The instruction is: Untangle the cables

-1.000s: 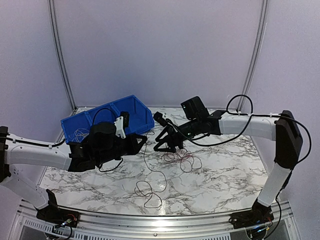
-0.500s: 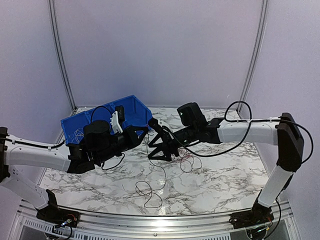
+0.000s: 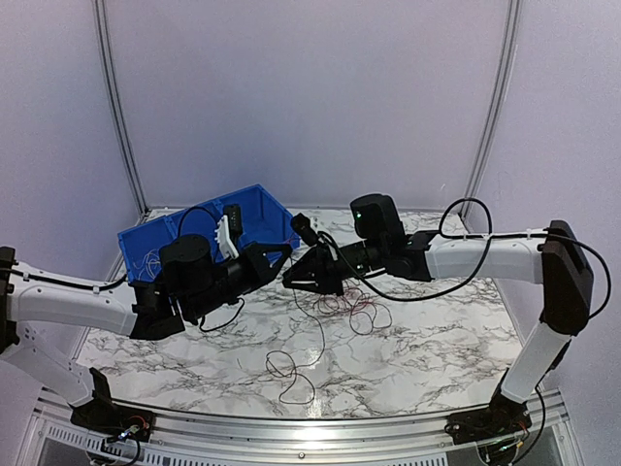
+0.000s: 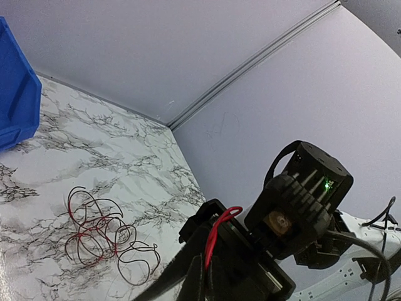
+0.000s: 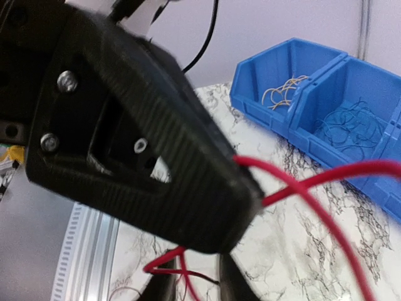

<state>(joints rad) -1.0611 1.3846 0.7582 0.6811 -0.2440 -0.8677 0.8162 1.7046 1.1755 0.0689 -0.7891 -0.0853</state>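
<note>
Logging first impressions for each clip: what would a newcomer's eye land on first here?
The two arms meet tip to tip in the air above the middle of the marble table, with the left fingers shut on a red cable and the right fingers close against them. Below lies a loose tangle of red and dark cables, and a blue bin stands at the back left.

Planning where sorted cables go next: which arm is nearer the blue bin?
Left. The left arm lies just in front of the blue bin; the right arm reaches in from the opposite side, only its fingers near the bin's right corner.
</note>
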